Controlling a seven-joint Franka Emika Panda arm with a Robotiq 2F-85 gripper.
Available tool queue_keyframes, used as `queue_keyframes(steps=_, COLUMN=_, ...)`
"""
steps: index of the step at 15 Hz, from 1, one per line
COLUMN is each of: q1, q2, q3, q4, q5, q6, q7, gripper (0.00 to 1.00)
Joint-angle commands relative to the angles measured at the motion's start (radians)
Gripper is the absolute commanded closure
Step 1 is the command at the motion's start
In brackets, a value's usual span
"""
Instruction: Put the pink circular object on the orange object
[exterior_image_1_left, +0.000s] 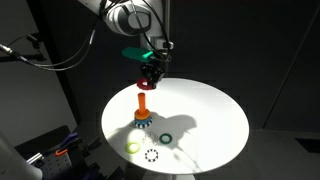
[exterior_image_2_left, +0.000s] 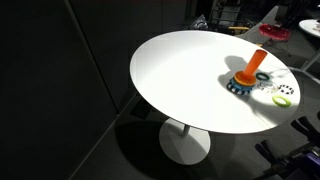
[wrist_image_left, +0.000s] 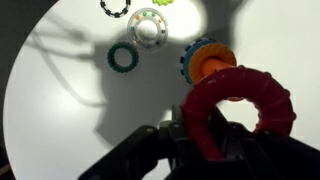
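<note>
My gripper (exterior_image_1_left: 150, 70) is shut on the pink ring (exterior_image_1_left: 147, 85) and holds it in the air just above the orange peg (exterior_image_1_left: 143, 101). The peg stands upright on its base of stacked orange and blue rings (exterior_image_1_left: 142, 120). In the wrist view the pink ring (wrist_image_left: 265, 95) is clamped by one side in the jaws (wrist_image_left: 205, 125). The orange peg (wrist_image_left: 213, 66) lies just beyond the ring's upper left edge. In an exterior view the peg (exterior_image_2_left: 258, 62) stands left of the table's centre, with the ring (exterior_image_2_left: 272, 33) above it.
A round white table (exterior_image_1_left: 210, 110) carries everything. A dark green ring (wrist_image_left: 123, 57), a lime green ring (wrist_image_left: 148, 28) and a white black-dotted ring (wrist_image_left: 115, 8) lie loose near the peg. Dark floor and cables surround the table.
</note>
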Motion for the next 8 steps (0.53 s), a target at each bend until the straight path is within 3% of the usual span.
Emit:
queue_keyframes(steps=1, q1=-0.018, q2=0.002, q3=-0.009, q4=0.025, q5=0.027, q6=-0.039, q7=-0.055, gripper=0.90)
queue_keyframes(steps=8, q1=-0.030, q2=0.005, q3=-0.017, q4=0.027, q5=0.046, q6=-0.061, q7=-0.105, gripper=0.90)
